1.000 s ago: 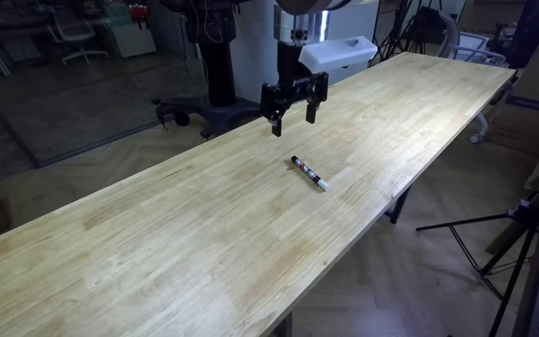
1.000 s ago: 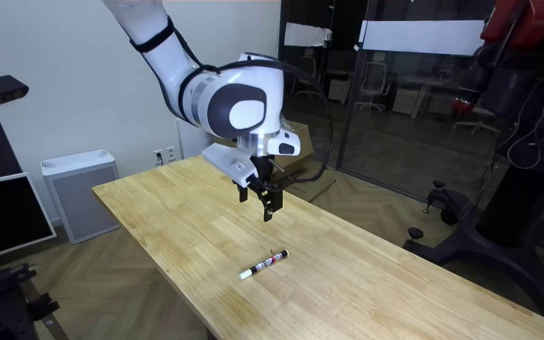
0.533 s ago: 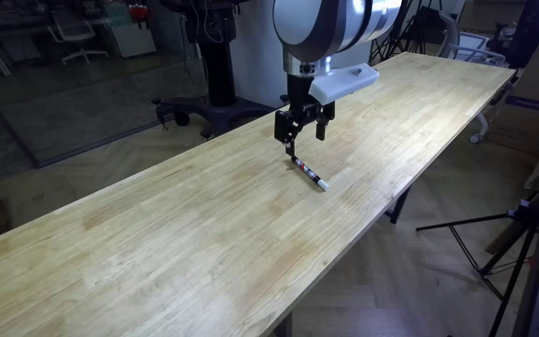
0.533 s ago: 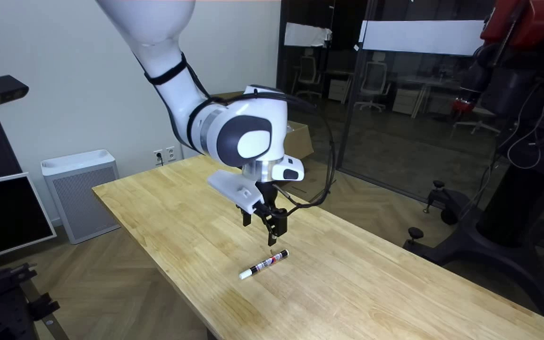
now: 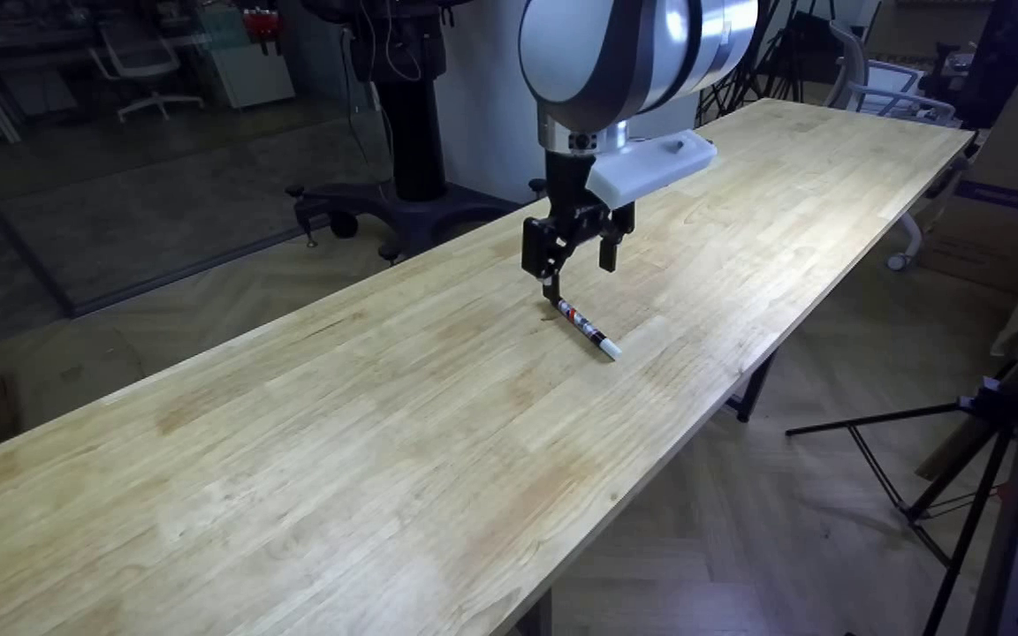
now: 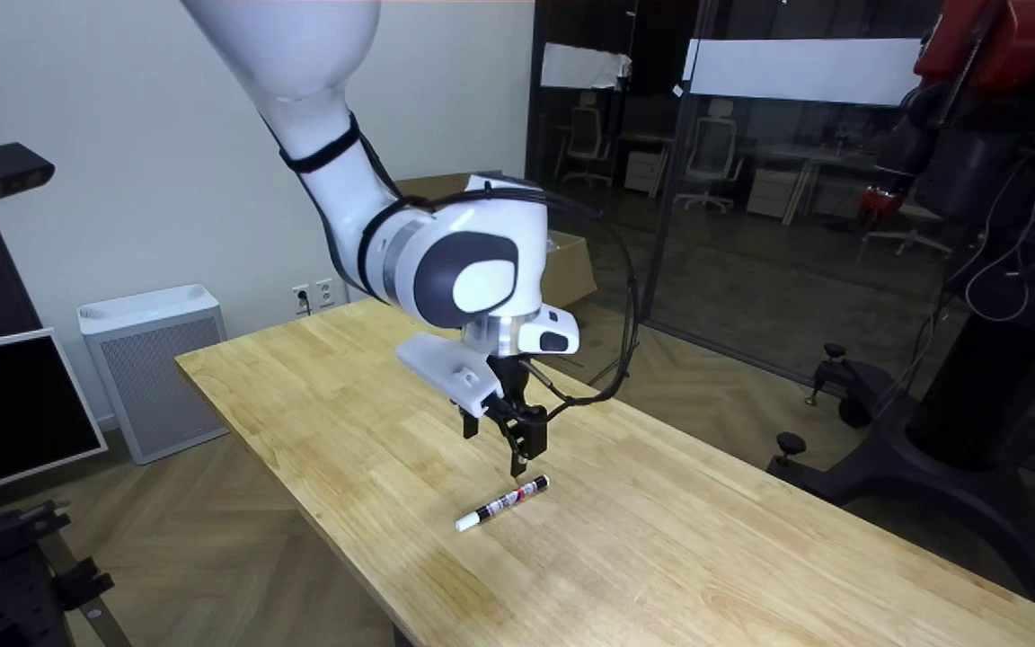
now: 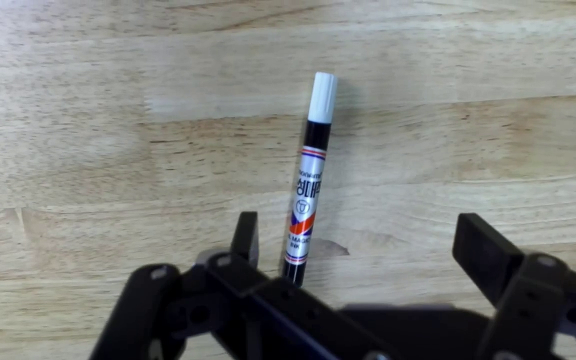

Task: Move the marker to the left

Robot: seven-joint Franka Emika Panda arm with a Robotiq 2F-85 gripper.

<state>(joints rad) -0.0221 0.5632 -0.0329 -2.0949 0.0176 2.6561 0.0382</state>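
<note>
A: Where's the marker (image 7: 309, 180)?
B: Lying flat on the table (image 5: 341, 424), crosswise to the grain. Both exterior views agree: white cap aims at the near edge, black end at the far edge.
A: Gripper (image 5: 580, 283)?
B: Spread wide, low over the table. In the wrist view its fingers (image 7: 488, 256) stand well apart; the marker's black end sits between them left to right, closer to the finger on the left.
A: Touching?
B: Depends where you look. In an exterior view a fingertip (image 5: 551, 290) overlaps the black end, so I can't tell there. In an exterior view, under the bent arm (image 6: 473, 261), both fingertips stop short of the marker, the nearer one by a sliver.
A: Print readable?
B: Wrist view, yes: Korean lettering, "MAGIC" and "INK", a red and blue slash. In both exterior views it's just a pale barrel with a red patch. Wrist view also picks out a brown mark (image 7: 332, 247) on the table, just right of the barrel.
A: What's around?
B: In an exterior view, a tripod (image 5: 993, 403) stands right of the table and a chair (image 5: 852, 75) by the far right end. In an exterior view, a white grilled unit (image 6: 158, 368) stands left of the table, a dark screen (image 6: 14, 413) further left, and a black cable (image 6: 632, 310) loops right of the wrist.
</note>
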